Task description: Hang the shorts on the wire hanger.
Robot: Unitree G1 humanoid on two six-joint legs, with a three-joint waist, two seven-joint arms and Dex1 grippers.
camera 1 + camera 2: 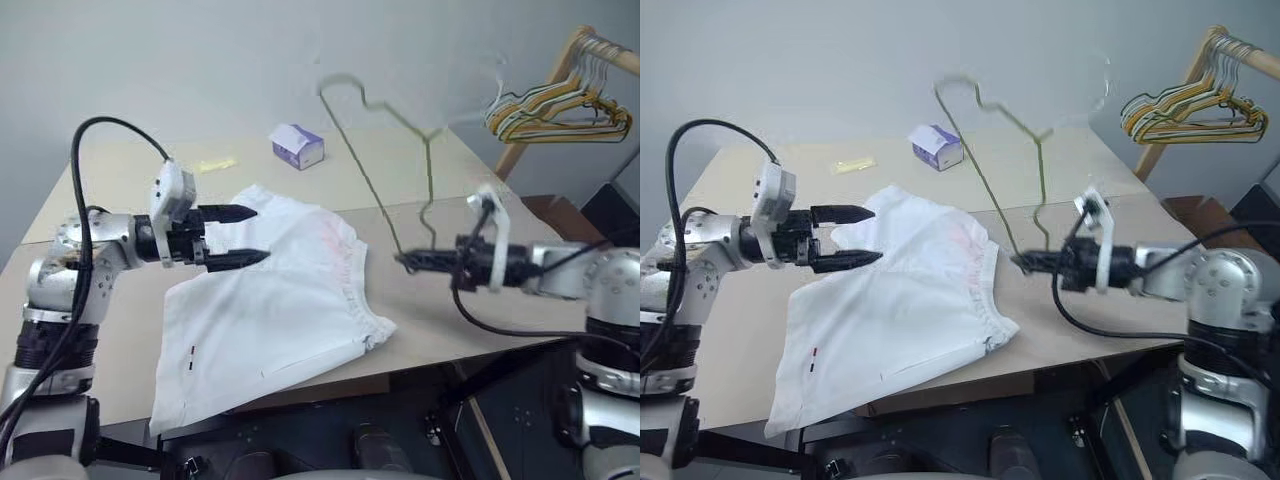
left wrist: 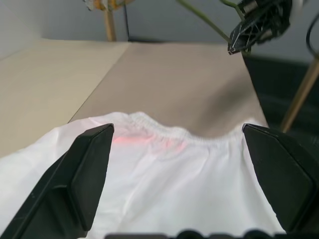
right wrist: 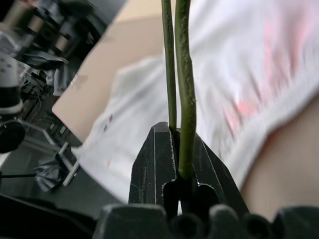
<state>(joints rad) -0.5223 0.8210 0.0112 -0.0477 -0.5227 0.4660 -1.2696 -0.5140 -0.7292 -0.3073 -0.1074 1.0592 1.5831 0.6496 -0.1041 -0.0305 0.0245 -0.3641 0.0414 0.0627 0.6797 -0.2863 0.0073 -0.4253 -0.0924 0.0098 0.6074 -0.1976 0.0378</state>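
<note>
Left pincer (image 1: 238,236) spread wide, nothing in it, just above the shorts (image 1: 275,310). Shorts white and thin, lying flat on the tan bench (image 1: 110,175), a bit creased. Puffy stretchy waistband at 3 o'clock, a soft pink blush near it, tiny dark dash marks at 7 o'clock. One corner hanging off the front edge of the bench. Small purple-and-white box (image 1: 297,146) at 12 o'clock from the shorts. Thin olive-green wire hanger (image 1: 385,150) up in the air, at 2 o'clock from the shorts, tilted. Right pincer (image 1: 412,260) clenched tight on the wire, low down. Bunch of yellow, orange and green hangers (image 1: 560,108) on a wooden rack far at 2 o'clock.
</note>
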